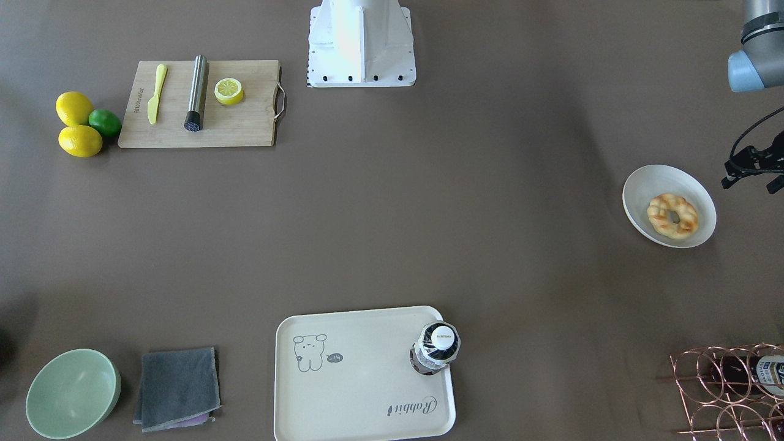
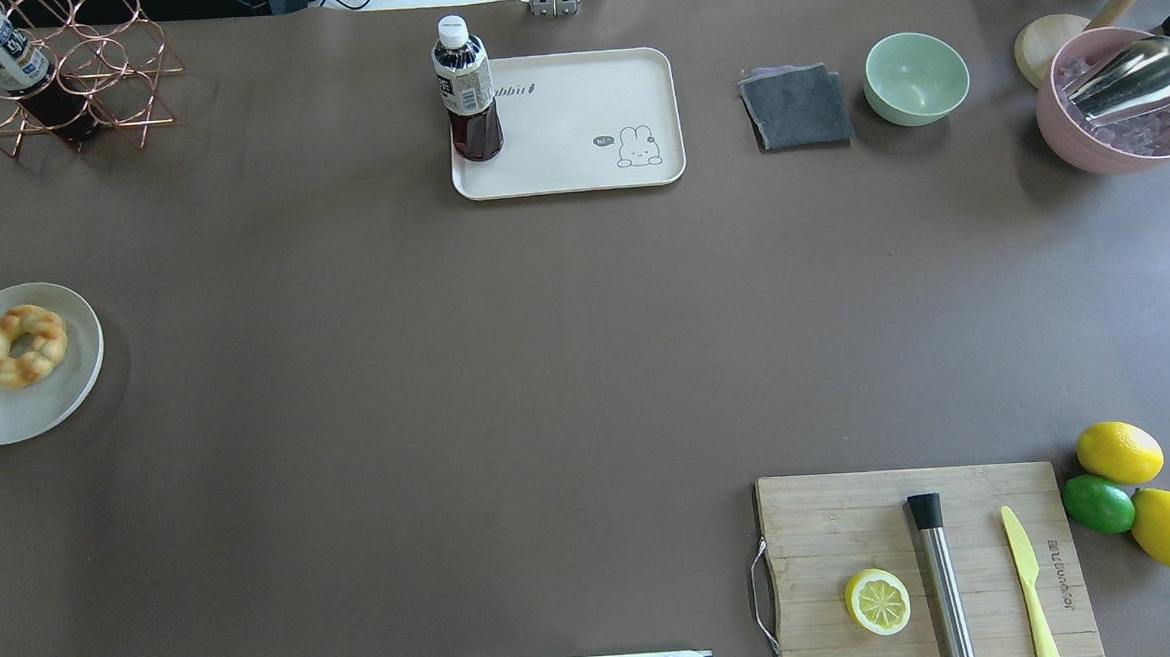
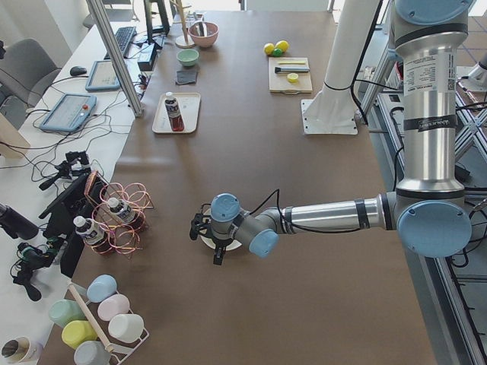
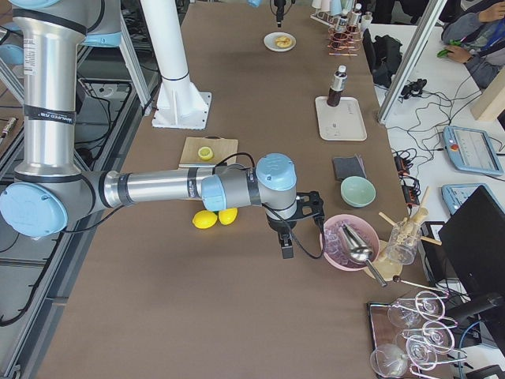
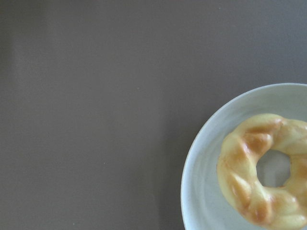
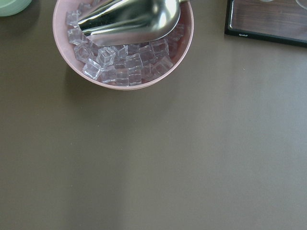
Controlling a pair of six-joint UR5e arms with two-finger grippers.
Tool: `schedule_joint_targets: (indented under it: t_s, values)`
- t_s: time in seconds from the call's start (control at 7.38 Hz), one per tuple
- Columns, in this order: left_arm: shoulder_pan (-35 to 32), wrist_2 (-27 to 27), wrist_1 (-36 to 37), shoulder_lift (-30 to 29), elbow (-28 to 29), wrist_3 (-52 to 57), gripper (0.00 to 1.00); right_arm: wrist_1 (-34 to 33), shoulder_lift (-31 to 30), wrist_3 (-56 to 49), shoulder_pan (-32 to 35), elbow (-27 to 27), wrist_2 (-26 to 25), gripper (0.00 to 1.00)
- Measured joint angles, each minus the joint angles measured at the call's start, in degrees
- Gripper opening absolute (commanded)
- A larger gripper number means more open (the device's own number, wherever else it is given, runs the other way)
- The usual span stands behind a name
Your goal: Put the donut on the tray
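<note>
The golden-brown twisted donut (image 1: 672, 214) lies in a round white shallow bowl (image 1: 649, 179) at the table's left end; it also shows in the overhead view (image 2: 20, 345) and the left wrist view (image 5: 254, 191). The cream rabbit tray (image 1: 361, 392) sits at the far middle edge (image 2: 583, 108). My left gripper (image 3: 217, 255) hangs over the bowl; it is open. My right gripper (image 4: 286, 251) hangs beside a pink ice bowl (image 4: 347, 243) at the other end; it is open too.
A dark drink bottle (image 1: 436, 348) stands on the tray's corner. A wooden cutting board (image 2: 826, 531) holds a lemon half (image 2: 878, 601), a metal muddler and a yellow knife. Whole lemons and a lime (image 2: 1098, 504), a green bowl (image 2: 916, 78), a grey cloth (image 2: 796, 107) and a copper wire rack (image 2: 81, 65) lie around.
</note>
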Motion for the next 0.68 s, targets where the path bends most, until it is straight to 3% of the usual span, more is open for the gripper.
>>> schedule_joint_targets:
  t_s: [0.68]
  values:
    - [2.9,1.6,-3.7,-0.8,3.0,-3.4,0.63,0.0,0.0,0.0,-0.5,0.0,0.2,1.0]
